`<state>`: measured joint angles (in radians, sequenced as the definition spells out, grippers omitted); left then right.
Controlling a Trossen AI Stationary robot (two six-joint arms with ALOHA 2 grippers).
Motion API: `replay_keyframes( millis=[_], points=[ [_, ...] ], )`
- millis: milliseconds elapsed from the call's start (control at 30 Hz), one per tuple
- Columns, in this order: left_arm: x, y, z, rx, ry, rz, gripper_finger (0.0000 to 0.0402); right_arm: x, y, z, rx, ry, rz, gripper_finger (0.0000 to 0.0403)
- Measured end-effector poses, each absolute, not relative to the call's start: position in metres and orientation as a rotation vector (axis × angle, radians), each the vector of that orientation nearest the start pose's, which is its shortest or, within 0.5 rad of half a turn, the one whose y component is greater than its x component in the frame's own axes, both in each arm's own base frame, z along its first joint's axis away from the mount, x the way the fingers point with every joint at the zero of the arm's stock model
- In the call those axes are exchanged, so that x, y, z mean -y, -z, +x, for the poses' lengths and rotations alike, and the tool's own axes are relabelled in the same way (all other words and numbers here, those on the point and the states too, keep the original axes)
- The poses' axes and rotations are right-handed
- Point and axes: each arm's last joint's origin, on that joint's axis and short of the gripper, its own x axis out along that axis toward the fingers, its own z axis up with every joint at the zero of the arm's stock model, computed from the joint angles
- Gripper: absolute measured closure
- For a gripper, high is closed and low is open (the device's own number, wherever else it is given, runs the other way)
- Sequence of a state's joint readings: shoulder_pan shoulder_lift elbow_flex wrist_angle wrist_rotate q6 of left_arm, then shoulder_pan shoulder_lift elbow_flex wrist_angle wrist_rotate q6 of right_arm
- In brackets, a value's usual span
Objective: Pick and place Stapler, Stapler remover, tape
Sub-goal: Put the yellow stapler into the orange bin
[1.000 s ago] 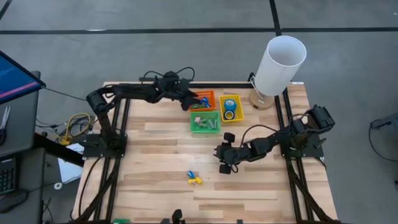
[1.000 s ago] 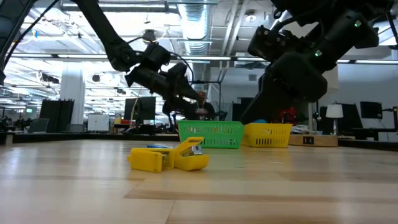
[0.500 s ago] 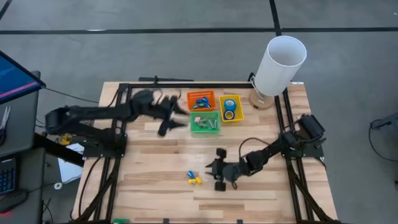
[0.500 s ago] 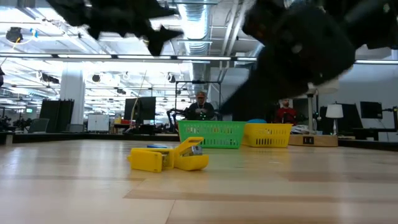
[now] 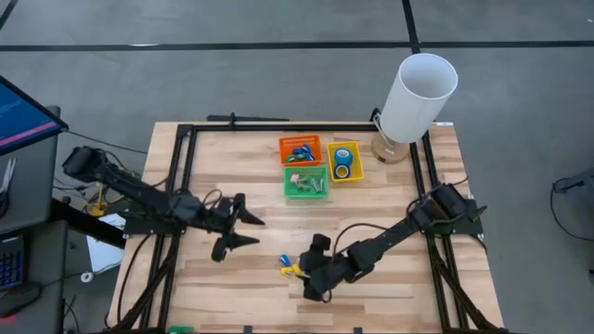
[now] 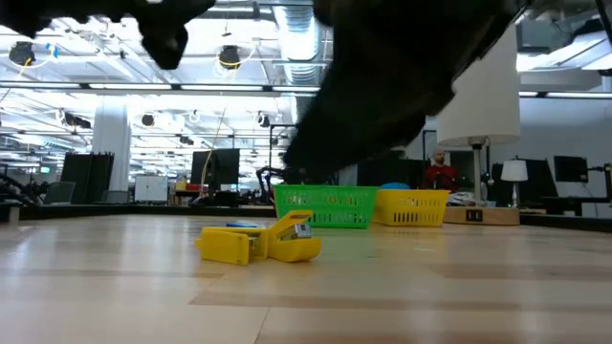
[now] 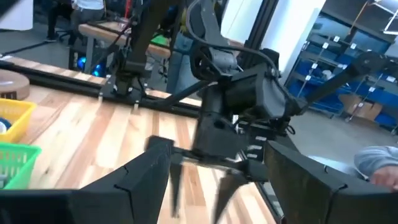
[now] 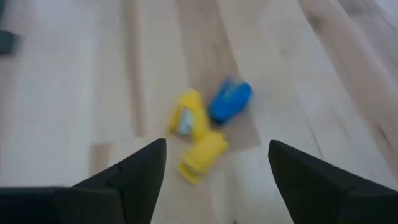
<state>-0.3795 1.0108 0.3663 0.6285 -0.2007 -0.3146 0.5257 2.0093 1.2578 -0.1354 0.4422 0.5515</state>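
- The right gripper stood wide open just beside the staplers; two yellow and one blue lay ahead of its fingers, not between them.
- The left gripper, open, hovered well apart from the staplers.

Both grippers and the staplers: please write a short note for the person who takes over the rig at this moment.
Right gripper: open, empty, low beside the loose staplers.
Left gripper: open, empty, over bare table on the left side.
Loose on the table: two yellow staplers touching each other, a blue stapler against them.
Done: two tape rolls in the yellow bin; small items in the orange bin and green bin.
Left: pick up the three loose staplers and bin them.
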Motion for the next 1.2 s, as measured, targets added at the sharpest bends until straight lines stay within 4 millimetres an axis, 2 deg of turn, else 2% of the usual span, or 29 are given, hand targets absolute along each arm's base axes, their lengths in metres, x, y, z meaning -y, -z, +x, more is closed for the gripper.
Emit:
replay_keyframes(
  millis=[333,500,700,867,1100,1200],
  points=[
    [0.092,-0.213,0.198,-0.101,0.194,-0.323,0.0152,-0.206,-0.122,0.374,-0.818,0.201,0.191,0.0127],
    [0.095,-0.208,0.202,-0.102,0.199,-0.322,0.0152,-0.2,-0.109,0.377,-0.839,0.241,0.204,0.0127],
    [0.097,-0.205,0.205,-0.105,0.198,-0.321,0.0152,-0.194,-0.108,0.38,-0.843,0.263,0.216,0.0136],
    [0.097,-0.205,0.205,-0.101,0.198,-0.32,0.0152,-0.191,-0.108,0.38,-0.854,0.271,0.213,0.0193],
    [0.097,-0.206,0.205,-0.094,0.2,-0.318,0.0152,-0.19,-0.108,0.379,-0.866,0.27,0.188,0.0345],
    [0.097,-0.206,0.205,-0.095,0.2,-0.318,0.0152,-0.19,-0.11,0.379,-0.878,0.242,0.174,0.0354]
  ],
)
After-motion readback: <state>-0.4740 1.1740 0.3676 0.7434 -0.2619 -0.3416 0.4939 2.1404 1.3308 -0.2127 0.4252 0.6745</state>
